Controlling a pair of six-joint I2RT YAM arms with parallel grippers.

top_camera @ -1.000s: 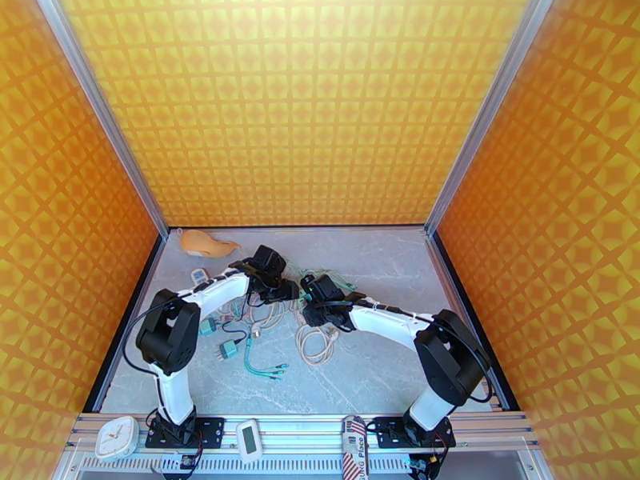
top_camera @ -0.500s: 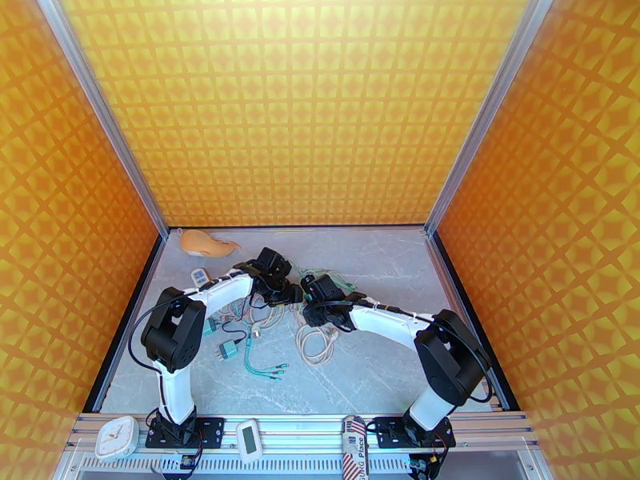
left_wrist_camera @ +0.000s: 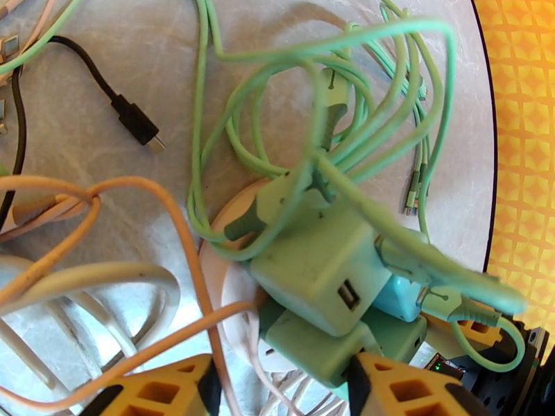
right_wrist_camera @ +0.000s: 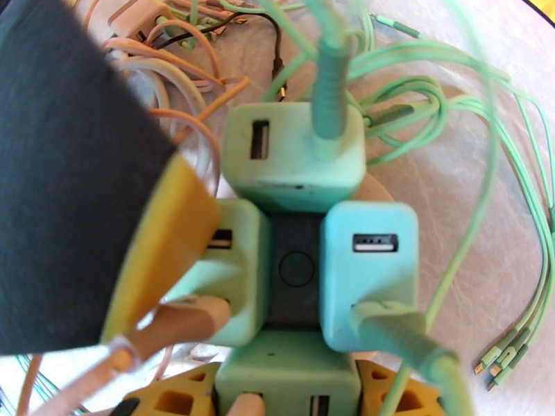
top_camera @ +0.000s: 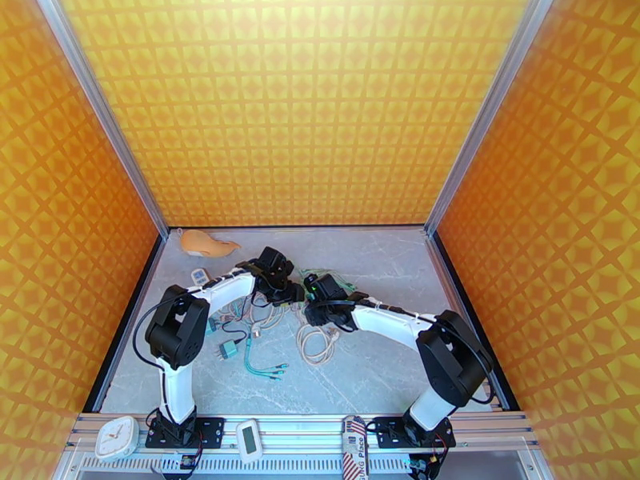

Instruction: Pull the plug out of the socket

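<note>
L gripper point(left_wrist_camera: 281, 374) is only part open, fingers either side of a green plug point(left_wrist_camera: 312, 341). One yellow pad touches the plug's side, the other has a gap w/ white cable point(left_wrist_camera: 90, 279) in it, so no proper grip imo.

R gripper point(right_wrist_camera: 281, 391) is closed down on the second green plug point(right_wrist_camera: 284, 369), a yellow finger tight against each flank.

Both plugs sit in the socket point(right_wrist_camera: 295, 268), a dark hub w/ a round button on top, approx mid tabletop point(top_camera: 384, 370) and slightly toward the far edge. 4 plugs total around it: 3 green, 1 teal. The third green plug point(right_wrist_camera: 295, 157) has a green lead coming up out of it, and so does the teal plug point(right_wrist_camera: 371, 265).

Around that it's a cable mess: loops of green cable point(left_wrist_camera: 277, 98), peach cable point(left_wrist_camera: 104, 195), 1 black USB lead point(left_wrist_camera: 132, 119). Also 1 loose teal adapter point(top_camera: 230, 350) lies apart, nearer the tabletop's left edge.
</note>
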